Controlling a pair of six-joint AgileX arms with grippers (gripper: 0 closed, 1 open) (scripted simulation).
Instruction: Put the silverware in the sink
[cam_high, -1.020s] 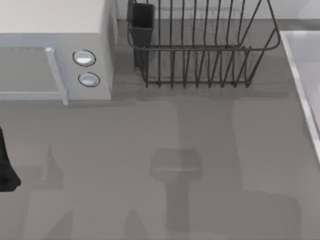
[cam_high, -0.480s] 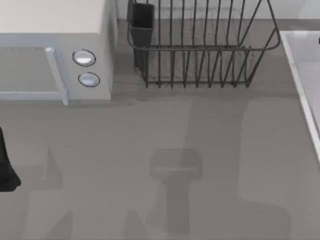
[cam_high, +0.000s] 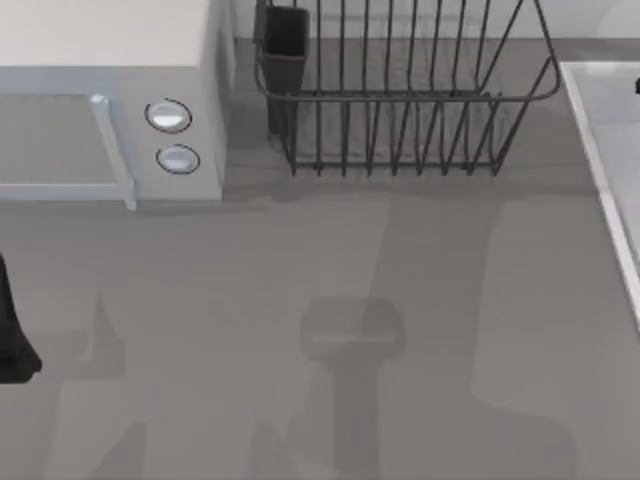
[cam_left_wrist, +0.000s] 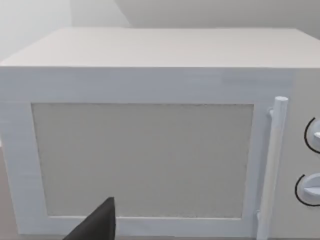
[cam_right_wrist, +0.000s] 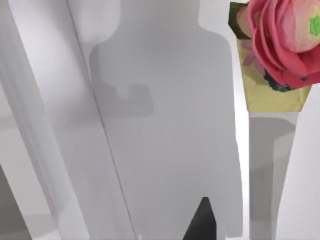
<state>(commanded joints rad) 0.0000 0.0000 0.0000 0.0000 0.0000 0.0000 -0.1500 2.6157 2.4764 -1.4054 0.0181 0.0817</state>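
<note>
The silverware is out of view. The sink (cam_high: 588, 135), a pale basin with a lighter raised rim, runs along the table's right edge. A small dark bit of my right gripper (cam_high: 637, 87) shows at the picture's right border, above the basin. The right wrist view looks down onto the sink's smooth pale floor (cam_right_wrist: 165, 125), with a dark tip of that gripper (cam_right_wrist: 202, 222) low in the picture and the arm's shadow across the floor. My left gripper (cam_high: 8, 335) is parked at the table's left edge; its dark tip (cam_left_wrist: 97, 226) faces the microwave.
A white microwave (cam_high: 110, 100) with two round knobs fills the back left. A dark wire dish rack (cam_high: 400, 100) stands at the back middle, with a dark cup (cam_high: 285, 40) at its left corner. A pink flower (cam_right_wrist: 285, 40) on a yellow base sits by the sink.
The right arm's shadow on the table has slid to the right, and a dark bit of that arm has appeared at the right border over the sink. The left arm has not moved.
</note>
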